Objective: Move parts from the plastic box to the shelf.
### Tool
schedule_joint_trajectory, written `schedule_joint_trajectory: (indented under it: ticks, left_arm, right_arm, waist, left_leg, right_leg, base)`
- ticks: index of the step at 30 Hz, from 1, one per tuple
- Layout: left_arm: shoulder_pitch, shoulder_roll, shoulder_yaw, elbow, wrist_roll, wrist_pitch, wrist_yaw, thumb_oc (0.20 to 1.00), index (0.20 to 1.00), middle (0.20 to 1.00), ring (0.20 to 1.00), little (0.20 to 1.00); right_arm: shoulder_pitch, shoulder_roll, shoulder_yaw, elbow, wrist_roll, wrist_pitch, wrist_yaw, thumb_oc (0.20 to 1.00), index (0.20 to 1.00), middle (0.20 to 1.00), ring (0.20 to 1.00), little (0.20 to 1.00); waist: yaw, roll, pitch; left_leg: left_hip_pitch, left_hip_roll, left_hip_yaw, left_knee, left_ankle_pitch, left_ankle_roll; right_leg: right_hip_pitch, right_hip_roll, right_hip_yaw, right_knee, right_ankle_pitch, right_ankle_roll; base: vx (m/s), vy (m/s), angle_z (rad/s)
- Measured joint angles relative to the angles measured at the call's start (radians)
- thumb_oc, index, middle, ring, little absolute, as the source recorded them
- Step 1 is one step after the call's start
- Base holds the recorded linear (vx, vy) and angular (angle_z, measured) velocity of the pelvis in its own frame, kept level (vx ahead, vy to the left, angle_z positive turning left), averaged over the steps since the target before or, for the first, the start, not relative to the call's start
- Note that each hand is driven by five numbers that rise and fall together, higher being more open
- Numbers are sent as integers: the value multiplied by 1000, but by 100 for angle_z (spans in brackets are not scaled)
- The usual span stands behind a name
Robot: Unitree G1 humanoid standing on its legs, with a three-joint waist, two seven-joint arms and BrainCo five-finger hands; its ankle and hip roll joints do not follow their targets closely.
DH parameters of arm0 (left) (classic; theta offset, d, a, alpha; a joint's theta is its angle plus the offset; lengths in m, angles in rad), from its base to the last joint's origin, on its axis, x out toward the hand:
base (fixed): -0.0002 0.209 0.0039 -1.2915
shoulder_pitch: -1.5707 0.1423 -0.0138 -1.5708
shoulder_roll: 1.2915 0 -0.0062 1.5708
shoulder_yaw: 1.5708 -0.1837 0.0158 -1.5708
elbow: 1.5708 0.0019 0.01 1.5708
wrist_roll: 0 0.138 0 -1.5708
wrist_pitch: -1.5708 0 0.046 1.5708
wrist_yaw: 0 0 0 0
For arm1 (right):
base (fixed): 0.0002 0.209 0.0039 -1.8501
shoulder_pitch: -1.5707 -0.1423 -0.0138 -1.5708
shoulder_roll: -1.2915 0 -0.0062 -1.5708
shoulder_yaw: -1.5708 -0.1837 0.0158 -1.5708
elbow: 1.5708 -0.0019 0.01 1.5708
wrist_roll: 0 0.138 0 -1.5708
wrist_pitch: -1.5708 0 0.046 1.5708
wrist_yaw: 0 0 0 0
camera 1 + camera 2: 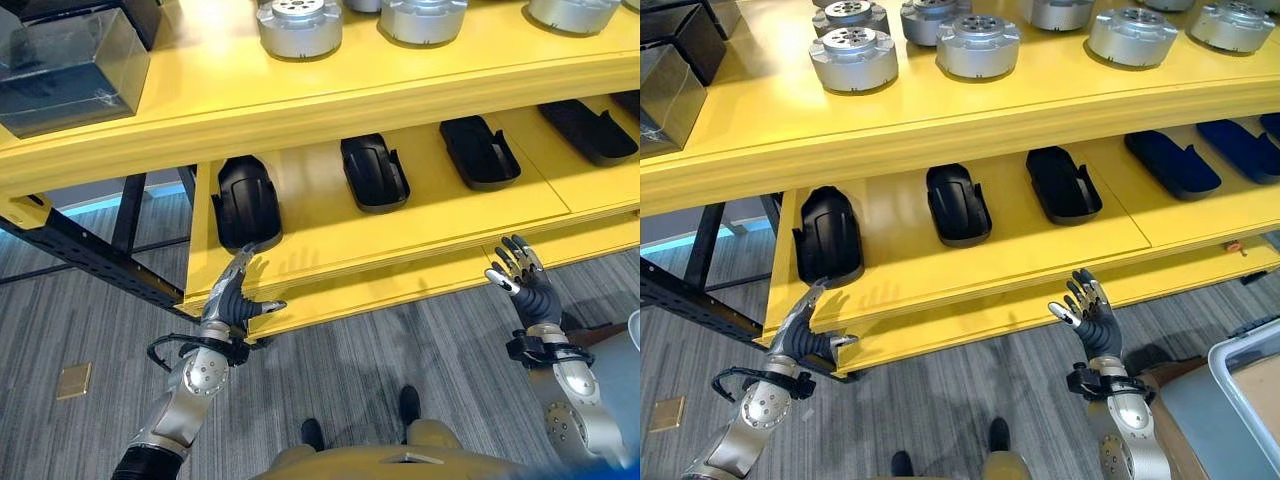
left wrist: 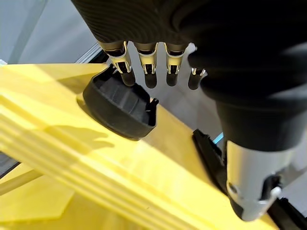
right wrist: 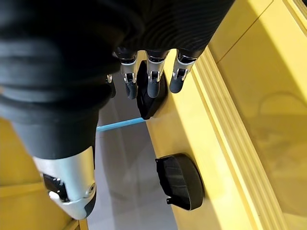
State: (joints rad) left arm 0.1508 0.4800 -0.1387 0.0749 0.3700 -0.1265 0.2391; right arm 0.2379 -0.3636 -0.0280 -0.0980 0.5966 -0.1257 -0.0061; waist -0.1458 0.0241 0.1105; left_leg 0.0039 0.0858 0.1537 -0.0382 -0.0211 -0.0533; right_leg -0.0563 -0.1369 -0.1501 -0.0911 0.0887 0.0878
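Several black moulded parts lie in a row on the lower yellow shelf (image 1: 330, 245). My left hand (image 1: 232, 300) is open at the shelf's front left, its straight fingertips (image 2: 149, 79) at the near end of the leftmost black part (image 1: 245, 200), thumb held apart. The other black parts (image 1: 373, 172) (image 1: 480, 152) (image 1: 588, 130) sit further right. At the front edge further right, my right hand (image 1: 525, 280) is raised with spread fingers and holds nothing. The plastic box (image 1: 1225, 385) shows at the lower right, beside my right arm.
Silver round metal parts (image 1: 853, 56) stand in rows on the upper yellow shelf (image 1: 230, 100), with dark boxes (image 1: 70, 70) at its left end. A black steel frame (image 1: 90, 258) juts out left of the shelf. Grey carpet (image 1: 400, 340) lies below.
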Motion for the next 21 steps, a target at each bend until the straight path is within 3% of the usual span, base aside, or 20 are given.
schedule_joint_trajectory:
  ticks: [8, 21]
  left_arm:
    - [-87, -1, -38, 78, 16, 16, 1, 1000, 1000, 1000, 1000, 1000]
    - [-181, 0, -50, 145, 58, 46, 11, 1000, 1000, 1000, 1000, 1000]
  right_arm:
    - [-2, 0, 1, 0, 0, 0, -1, 1000, 1000, 1000, 1000, 1000]
    - [-46, 1, 1, 0, 9, -1, -7, 1000, 1000, 1000, 1000, 1000]
  waist:
    - [-5, -3, 10]
    - [-11, -3, 104]
  left_leg:
    - [-22, -1, 2, 5, 1, 1]
    - [-83, -2, 3, 28, 1, 1]
  right_leg:
    - [-22, 0, 0, 0, 3, 1]
    - [-83, -3, 12, 14, 10, -2]
  base:
    - [0, 0, 0]
    - [-34, 8, -1]
